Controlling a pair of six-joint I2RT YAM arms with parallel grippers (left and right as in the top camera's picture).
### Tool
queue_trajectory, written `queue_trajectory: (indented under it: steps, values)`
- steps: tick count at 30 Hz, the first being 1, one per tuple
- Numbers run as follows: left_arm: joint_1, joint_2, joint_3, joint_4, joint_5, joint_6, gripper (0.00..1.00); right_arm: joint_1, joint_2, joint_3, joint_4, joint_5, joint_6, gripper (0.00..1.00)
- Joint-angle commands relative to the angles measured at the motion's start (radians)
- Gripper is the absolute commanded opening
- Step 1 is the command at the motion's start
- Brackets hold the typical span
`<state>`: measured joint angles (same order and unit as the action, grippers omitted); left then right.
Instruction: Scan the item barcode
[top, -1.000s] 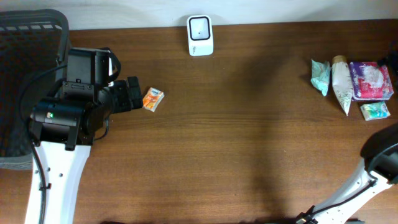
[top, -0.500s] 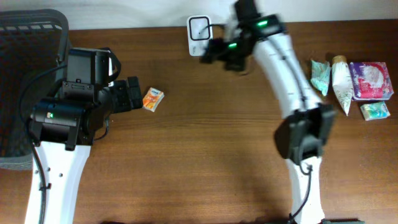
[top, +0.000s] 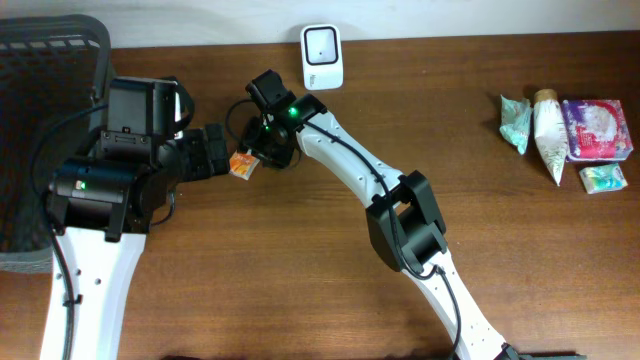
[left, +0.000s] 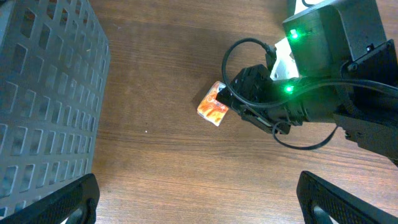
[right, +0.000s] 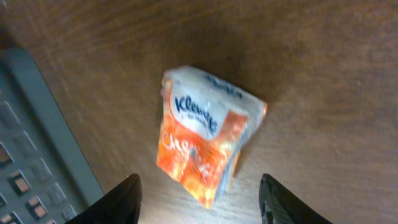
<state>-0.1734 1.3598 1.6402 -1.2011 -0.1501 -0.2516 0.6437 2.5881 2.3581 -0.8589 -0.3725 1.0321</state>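
The item is a small orange and white Kleenex tissue pack (top: 243, 163) lying flat on the wooden table, left of centre. My right gripper (top: 256, 156) has reached across the table and hovers over it. In the right wrist view the pack (right: 208, 152) lies between the two dark fingertips (right: 127, 199), with a gap on each side; my right gripper (right: 202, 205) is open. My left gripper (top: 222, 152) stands wide open just left of the pack, holding nothing. The left wrist view shows the pack (left: 212, 109) ahead of my left gripper (left: 199, 205). The white barcode scanner (top: 322, 57) stands at the table's back edge.
A dark mesh basket (top: 50, 60) fills the far left and shows as a grey grid wall (left: 43, 93) in the left wrist view. Several packaged items (top: 565, 130) lie at the far right. The right arm (top: 400, 215) stretches diagonally across the table's middle.
The right arm swung in from the right edge, passed in front of the scanner, and came down over the tissue pack, its jaws narrowing. The left arm and the pack have not moved.
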Motion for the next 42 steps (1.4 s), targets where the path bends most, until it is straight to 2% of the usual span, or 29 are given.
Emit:
queue_trajectory:
  steps: [1,4,8,9,11,12,13,16,17,19,20,22,28,32,35,38,41,42]
  values:
    - [0.005,-0.002,0.008,0.001,-0.004,-0.006,0.99,0.005,0.036,0.013,0.021,0.029,0.024,0.52]
    - [0.005,-0.002,0.008,0.002,-0.004,-0.006,0.99,0.015,0.065,0.013,0.034,0.046,0.024,0.45]
    - [0.005,-0.002,0.008,0.001,-0.004,-0.006,0.99,0.017,0.080,0.010,0.035,0.068,0.024,0.44]
    - [0.005,-0.002,0.008,0.001,-0.004,-0.006,0.99,0.017,0.080,0.010,0.033,0.067,0.024,0.37]
    - [0.005,-0.002,0.008,0.001,-0.004,-0.006,0.99,0.016,0.080,0.010,0.026,0.067,-0.001,0.08]
    - [0.005,-0.002,0.008,0.002,-0.004,-0.006,0.99,0.010,0.080,0.010,0.025,0.063,-0.017,0.04]
    - [0.005,-0.002,0.008,0.002,-0.004,-0.006,0.99,0.002,0.079,0.010,0.027,0.036,-0.058,0.04]
    - [0.005,-0.002,0.008,0.001,-0.004,-0.006,0.99,-0.068,0.062,0.017,0.029,-0.199,-0.262,0.04]
    - [0.005,-0.002,0.008,0.001,-0.004,-0.006,0.99,-0.101,0.053,0.017,0.025,-0.317,-0.372,0.04]
    - [0.005,-0.002,0.008,0.001,-0.004,-0.006,0.99,-0.181,0.037,0.017,0.022,-0.672,-0.594,0.04]
    - [0.005,-0.002,0.008,0.001,-0.004,-0.006,0.99,-0.249,0.035,0.017,0.023,-0.973,-0.723,0.04]
    - [0.005,-0.002,0.008,0.001,-0.004,-0.006,0.99,-0.335,0.035,0.017,0.021,-1.176,-0.766,0.04]
    - [0.005,-0.002,0.008,0.001,-0.004,-0.006,0.99,-0.565,0.034,0.017,0.019,-1.180,-0.756,0.04]
    - [0.005,-0.002,0.008,0.001,-0.004,-0.006,0.99,-0.624,0.004,0.017,-0.002,-1.180,-0.757,0.04]
    - [0.005,-0.002,0.008,0.001,-0.004,-0.006,0.99,-0.622,-0.118,0.017,-0.159,-1.180,-0.959,0.04]
    - [0.005,-0.002,0.008,0.001,-0.004,-0.006,0.99,-0.626,-0.245,0.017,-0.499,-1.172,-1.339,0.04]
    - [0.005,-0.002,0.008,0.001,-0.004,-0.006,0.99,-0.625,-0.301,0.017,-0.827,-0.950,-1.661,0.04]
    - [0.005,-0.002,0.008,0.001,-0.004,-0.006,0.99,-0.622,-0.301,0.009,-0.840,-0.901,-1.658,0.04]
